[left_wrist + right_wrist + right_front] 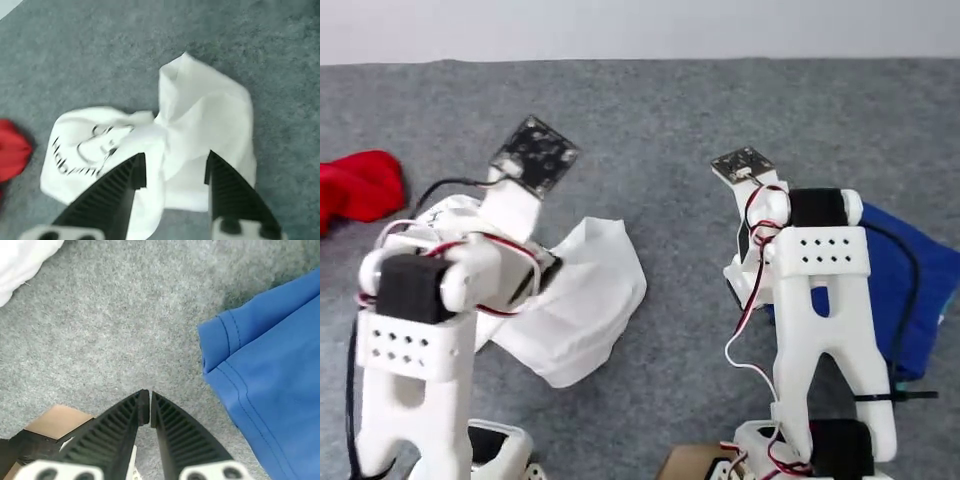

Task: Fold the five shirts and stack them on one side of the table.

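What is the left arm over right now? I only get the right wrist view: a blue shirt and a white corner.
Observer: The left gripper hangs open over a crumpled white shirt.
Operator: Any shirts besides that and the blue shirt?
Observer: Yes, a red shirt lies bunched at the edge of the table on the left arm's side.
Operator: Anything stacked yet?
Observer: No; the three shirts lie apart, none on another.
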Controlling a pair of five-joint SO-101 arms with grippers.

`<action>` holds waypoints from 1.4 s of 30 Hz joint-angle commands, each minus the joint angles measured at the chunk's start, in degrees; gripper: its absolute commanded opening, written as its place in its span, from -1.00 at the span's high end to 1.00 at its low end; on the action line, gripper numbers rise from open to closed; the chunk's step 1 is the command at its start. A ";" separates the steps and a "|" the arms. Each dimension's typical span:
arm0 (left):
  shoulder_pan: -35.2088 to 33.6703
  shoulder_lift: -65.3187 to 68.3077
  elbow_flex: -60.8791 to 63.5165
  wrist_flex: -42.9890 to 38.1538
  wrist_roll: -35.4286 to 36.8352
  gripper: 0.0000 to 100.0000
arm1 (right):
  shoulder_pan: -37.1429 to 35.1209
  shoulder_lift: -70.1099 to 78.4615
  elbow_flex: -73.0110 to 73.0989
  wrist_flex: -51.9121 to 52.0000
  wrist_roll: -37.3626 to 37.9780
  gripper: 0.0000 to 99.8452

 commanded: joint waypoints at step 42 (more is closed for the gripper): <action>-36.22 -0.97 46.73 -33.58 -75.60 0.60 | -4.62 4.53 -0.44 2.33 0.35 0.98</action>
